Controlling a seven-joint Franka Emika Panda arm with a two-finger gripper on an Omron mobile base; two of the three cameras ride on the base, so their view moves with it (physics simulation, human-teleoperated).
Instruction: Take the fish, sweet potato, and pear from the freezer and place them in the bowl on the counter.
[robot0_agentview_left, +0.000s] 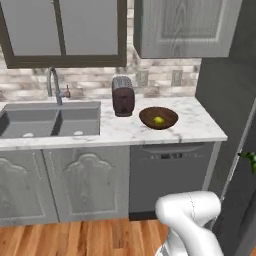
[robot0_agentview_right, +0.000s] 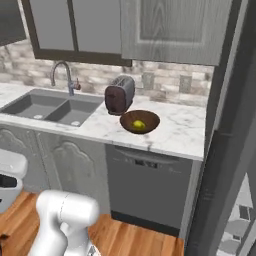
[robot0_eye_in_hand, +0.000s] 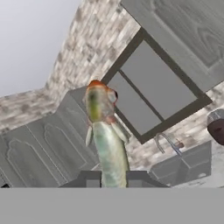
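fish (robot0_eye_in_hand: 106, 140): in my gripper (robot0_eye_in_hand: 112, 178), between my 2 finger tips (robot0_eye_in_hand: 90, 178). Sticks out long past them, head at the far end, w/ orange on top.
my fingers: nearly shut, pinching the fish's tail end.
pear (robot0_agentview_left: 158, 120): yellow-green, lying in the bowl (robot0_agentview_left: 150, 120).
bowl: dark brown, round, on the counter (robot0_agentview_left: 200, 125), just right of the toaster (robot0_agentview_left: 123, 96), a bit nearer to me.
counter: white marble w/ grey veins.
sink (robot0_agentview_left: 30, 122): grey, 2 basins, left of the toaster. Tap (robot0_agentview_left: 54, 85) at its far side.
dishwasher (robot0_agentview_left: 170, 175): grey, under the counter, below the bowl.
freezer (robot0_agentview_left: 235, 100): tall dark unit at the right end of the counter.
sweet potato: can't tell where.
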